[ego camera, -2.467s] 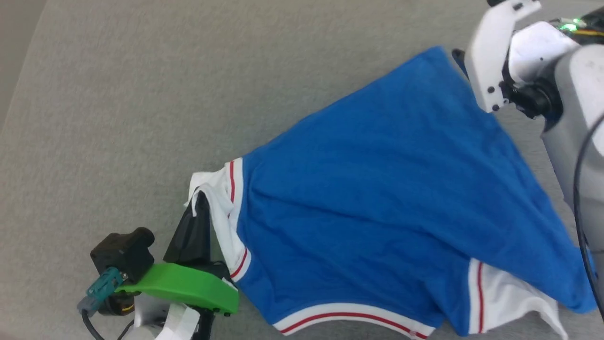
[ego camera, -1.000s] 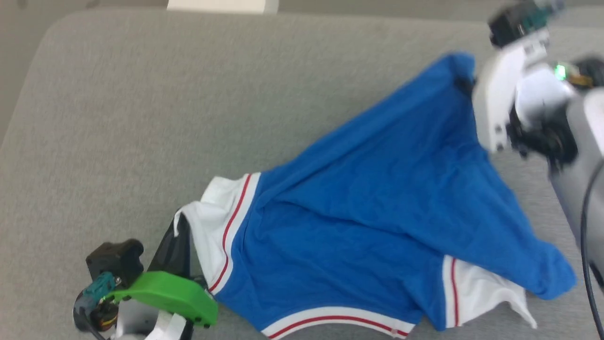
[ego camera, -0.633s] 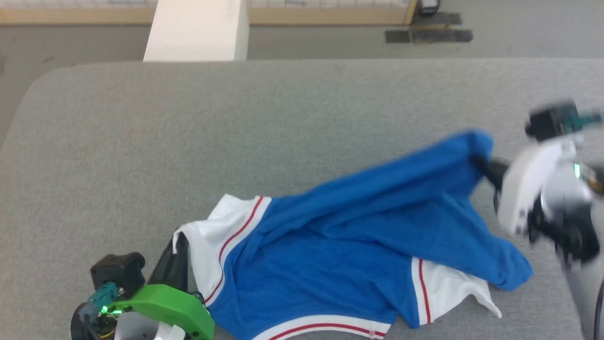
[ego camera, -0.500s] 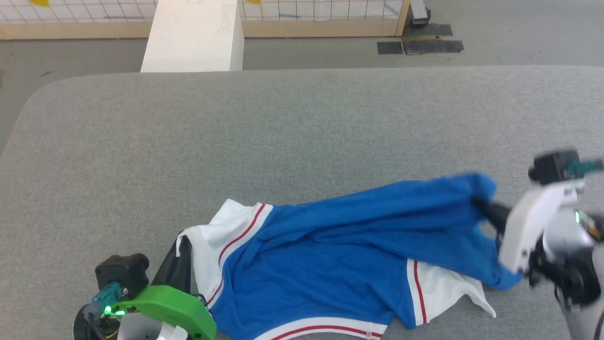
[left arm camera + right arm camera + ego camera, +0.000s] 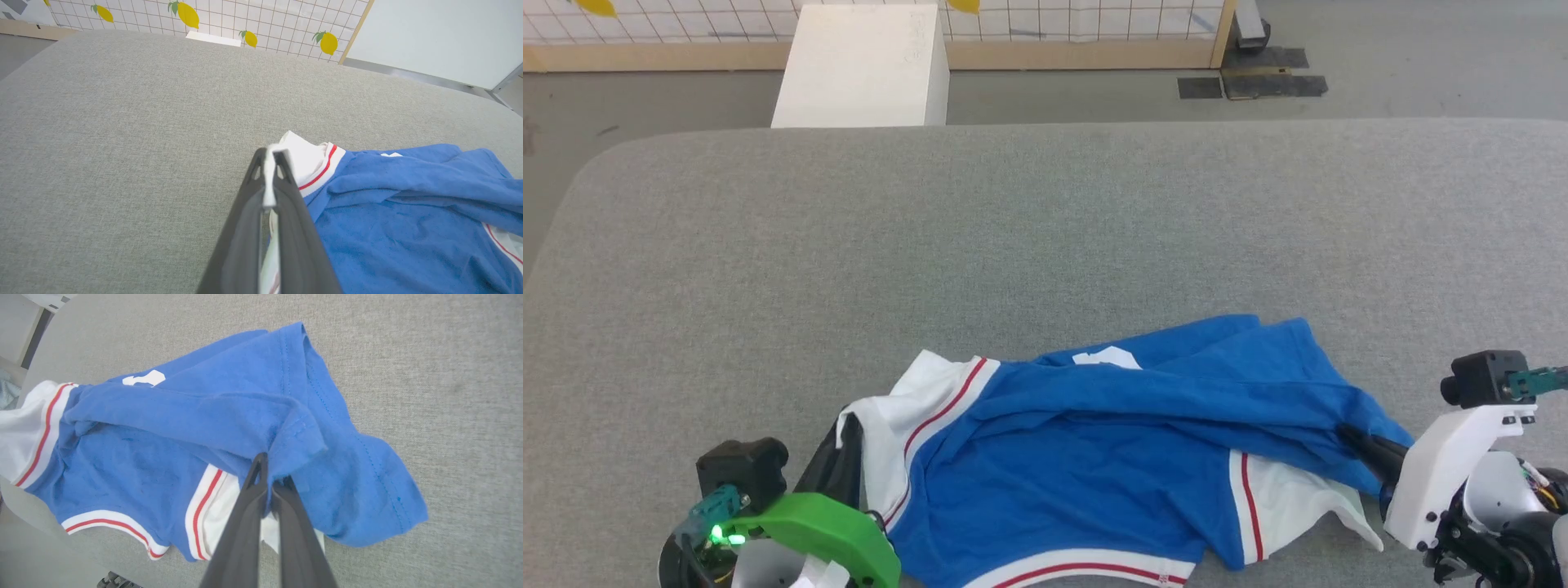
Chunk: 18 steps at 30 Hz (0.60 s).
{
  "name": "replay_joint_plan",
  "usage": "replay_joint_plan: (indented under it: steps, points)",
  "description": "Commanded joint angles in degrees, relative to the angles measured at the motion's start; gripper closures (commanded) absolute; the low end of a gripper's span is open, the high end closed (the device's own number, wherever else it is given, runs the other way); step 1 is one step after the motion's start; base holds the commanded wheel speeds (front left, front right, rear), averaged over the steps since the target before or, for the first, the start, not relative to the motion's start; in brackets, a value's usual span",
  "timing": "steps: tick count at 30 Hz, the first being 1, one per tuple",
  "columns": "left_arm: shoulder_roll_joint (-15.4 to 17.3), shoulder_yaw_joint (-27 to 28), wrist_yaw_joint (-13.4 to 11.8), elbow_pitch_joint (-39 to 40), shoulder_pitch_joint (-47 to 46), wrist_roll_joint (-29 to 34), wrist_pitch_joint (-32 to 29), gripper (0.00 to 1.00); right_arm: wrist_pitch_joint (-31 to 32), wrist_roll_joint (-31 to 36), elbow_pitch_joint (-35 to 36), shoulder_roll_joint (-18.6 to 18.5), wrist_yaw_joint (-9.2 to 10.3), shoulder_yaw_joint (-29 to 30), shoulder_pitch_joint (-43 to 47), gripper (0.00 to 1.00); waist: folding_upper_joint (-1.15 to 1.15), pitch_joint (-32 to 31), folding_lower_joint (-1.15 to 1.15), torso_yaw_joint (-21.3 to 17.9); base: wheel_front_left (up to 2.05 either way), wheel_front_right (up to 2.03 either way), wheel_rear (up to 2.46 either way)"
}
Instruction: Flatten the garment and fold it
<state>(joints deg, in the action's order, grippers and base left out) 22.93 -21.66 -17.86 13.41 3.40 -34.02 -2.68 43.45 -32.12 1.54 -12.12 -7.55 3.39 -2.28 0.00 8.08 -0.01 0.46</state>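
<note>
Blue jersey cloth, the shirt (image 5: 1094, 474) lies bunched at the near edge of the grey worktop (image 5: 1013, 229), from 7 to 4 o'clock in the head view; the left pincer (image 5: 848, 425) at 7 o'clock is clamped on a white sleeve (image 5: 890, 416); the right pincer (image 5: 1349, 434) at 4 o'clock is clamped on a blue hem (image 5: 294, 433); flattening looks barely begun, I judge: the body is doubled over itself, one sleeve lies partly under it, and all the folding is left to do; a white scrap of lettering (image 5: 1107, 357) shows at the far fold, too little to read; beyond, at 11 o'clock, a white box (image 5: 862, 65) and a lemon-print screen (image 5: 212, 16).
</note>
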Motion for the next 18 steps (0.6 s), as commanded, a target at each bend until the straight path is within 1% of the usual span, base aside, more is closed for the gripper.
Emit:
replay_joint_plan:
  steps: [1, 4, 9, 15, 16, 18]
  points:
    - [-0.15, 0.18, 0.58, -0.18, -1.22, -0.50, 0.40, 1.00, 0.26, 0.17, 0.68, 0.04, 0.06, 0.13, -0.95, 1.00, 0.00, 0.26, 0.01, 0.06, 0.00, 0.00, 0.00]
    - [0.44, 0.75, 2.09, -0.29, -3.31, -1.25, 0.36, 1.00, 0.79, -0.03, 1.22, -1.10, 0.06, -0.33, -3.75, 1.00, 0.00, 0.68, 0.01, 0.18, 0.00, 0.00, 0.00]
    - [3.06, 1.85, 5.89, -1.73, -10.09, -2.15, -1.43, 1.00, 2.78, -1.40, 1.52, -3.66, 0.06, -1.28, -11.38, 1.00, 0.00, 0.82, 0.01, 0.40, 0.00, 0.00, 0.00]
    - [6.68, 2.95, 10.45, -4.35, -21.14, -2.57, -5.09, 1.00, 5.46, -3.41, 0.95, -7.57, 0.06, -1.38, -20.71, 1.00, 0.00, 0.08, 0.01, 0.80, 0.00, 0.00, 0.00]
    - [7.86, 3.33, 11.65, -5.26, -25.03, -2.34, -6.19, 1.00, 6.02, -3.93, 0.79, -8.70, 0.06, -1.18, -23.28, 1.00, 0.00, -0.45, 0.01, 0.89, 0.00, 0.00, 0.00]
    - [8.43, 3.74, 12.50, -5.76, -28.86, -2.30, -6.99, 1.00, 6.44, -4.65, 0.54, -9.49, 0.06, -0.83, -25.49, 1.00, 0.00, -1.18, 0.01, 0.98, 0.00, 0.00, 0.00]
